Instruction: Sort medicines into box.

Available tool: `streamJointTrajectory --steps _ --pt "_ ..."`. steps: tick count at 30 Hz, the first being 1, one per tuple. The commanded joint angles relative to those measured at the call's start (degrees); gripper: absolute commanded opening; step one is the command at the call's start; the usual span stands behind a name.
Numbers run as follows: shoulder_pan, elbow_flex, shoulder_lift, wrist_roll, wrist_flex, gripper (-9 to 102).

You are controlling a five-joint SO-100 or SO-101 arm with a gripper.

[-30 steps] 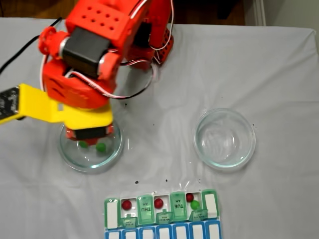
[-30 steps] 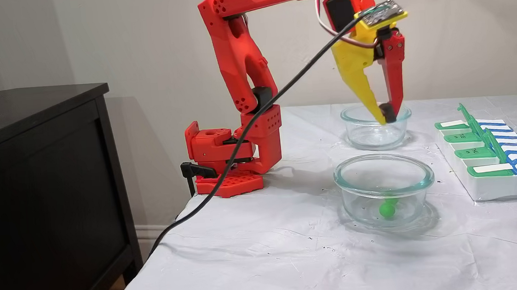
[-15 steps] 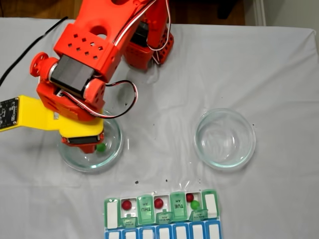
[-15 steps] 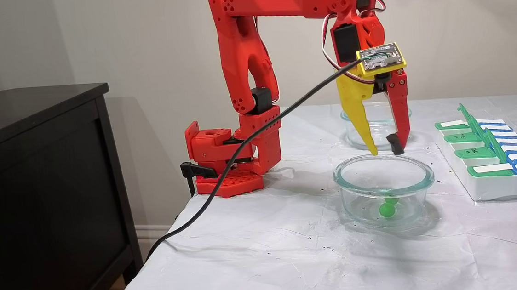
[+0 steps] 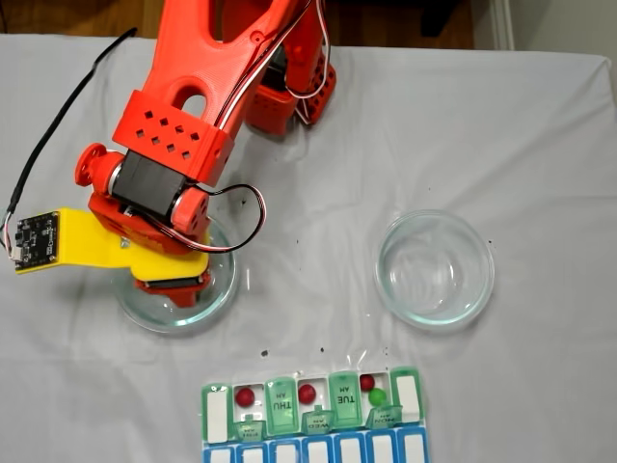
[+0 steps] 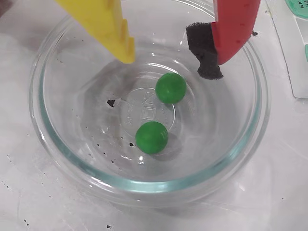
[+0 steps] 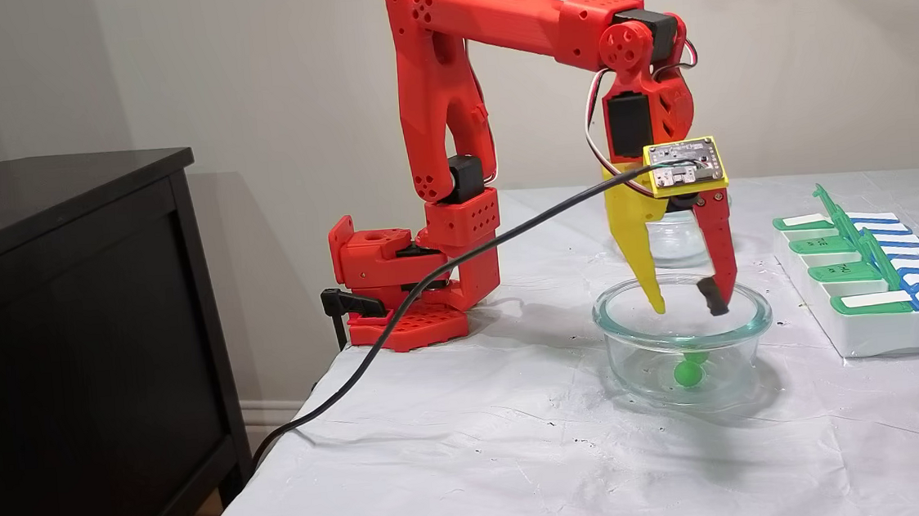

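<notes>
Two green pills (image 6: pixel 170 88) lay in the glass bowl (image 6: pixel 57 144); end effector (image 6: pixel 171 60) hung above them, spread wide, empty. Advice: straddle one pill, close gently.

A: How does the arm (image 7: pixel 490 18) stand?
B: Upper link upright, forearm reaching out level, wrist bent straight down.
A: And the tool (image 7: pixel 686 306)?
B: Its 2 fingers, 1 yellow (image 6: pixel 108 26) and 1 red (image 6: pixel 233 29), point down, spread apart, gripping nothing.
</notes>
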Motion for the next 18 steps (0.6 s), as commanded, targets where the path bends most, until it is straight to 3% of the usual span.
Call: streamJointTrajectory --steps 1,18 --pt "0.0 -0.44 1.49 0.26 -1.05 25" --pt "-0.26 1.85 -2.64 0.18 -5.36 23"
